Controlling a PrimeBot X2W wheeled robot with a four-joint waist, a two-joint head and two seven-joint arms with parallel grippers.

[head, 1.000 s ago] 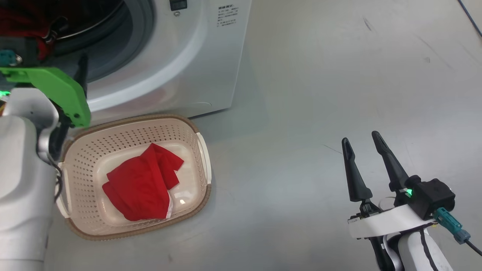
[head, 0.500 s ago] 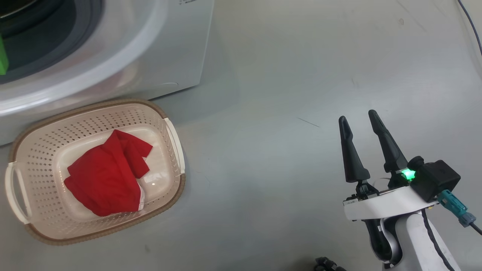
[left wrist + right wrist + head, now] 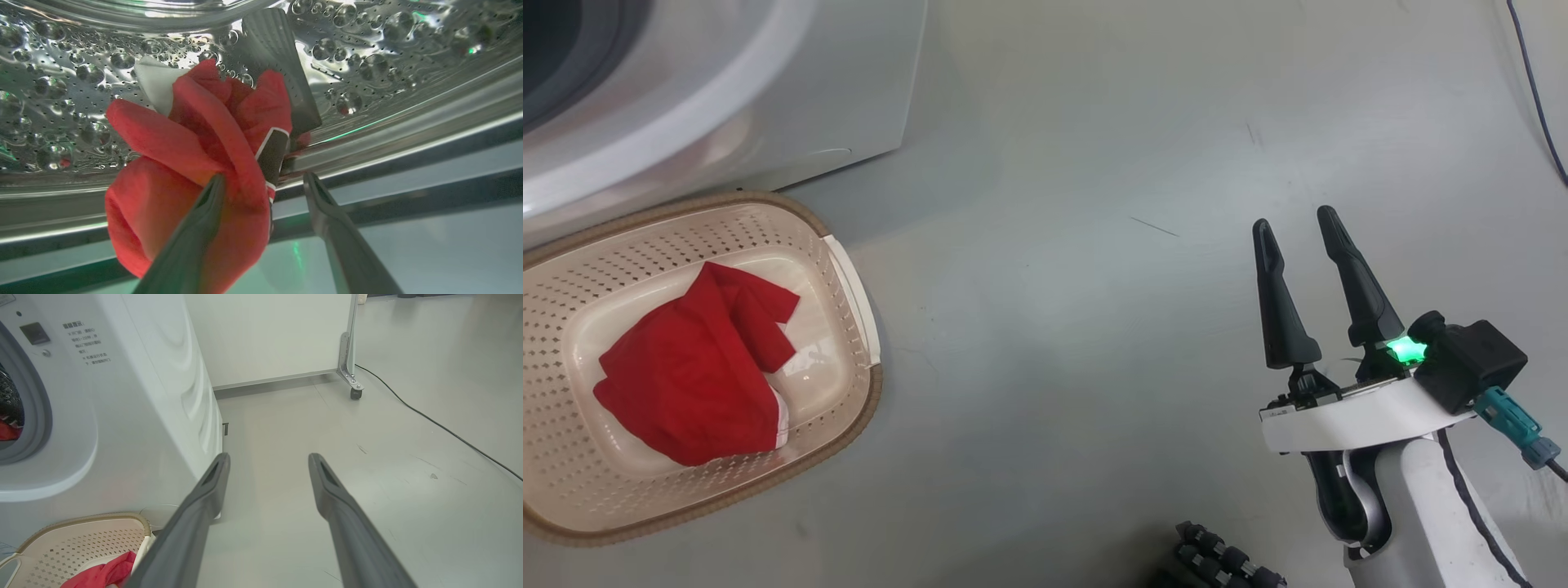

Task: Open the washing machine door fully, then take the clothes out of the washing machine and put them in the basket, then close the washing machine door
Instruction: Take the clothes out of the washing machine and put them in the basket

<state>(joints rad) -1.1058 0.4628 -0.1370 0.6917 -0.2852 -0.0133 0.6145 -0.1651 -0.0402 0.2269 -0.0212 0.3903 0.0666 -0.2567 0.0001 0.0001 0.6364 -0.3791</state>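
Even light; glare inside washing machine (image 3: pixel 367 49)

The clothes (image 3: pixel 196 163) are soft red cloth, the drum (image 3: pixel 367 61) glossy perforated steel, my left gripper (image 3: pixel 264 178) matt and dark, the basket (image 3: pixel 854 327) smooth cream plastic.

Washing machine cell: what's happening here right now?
The robot is unloading the big white front-loading washing machine. Its left gripper is inside the perforated steel drum, fingers open at a bunched bright red garment, not closed on it. Another red garment already lies in the cream perforated plastic basket on the floor beside the machine. The right gripper hangs open and empty over the grey floor.
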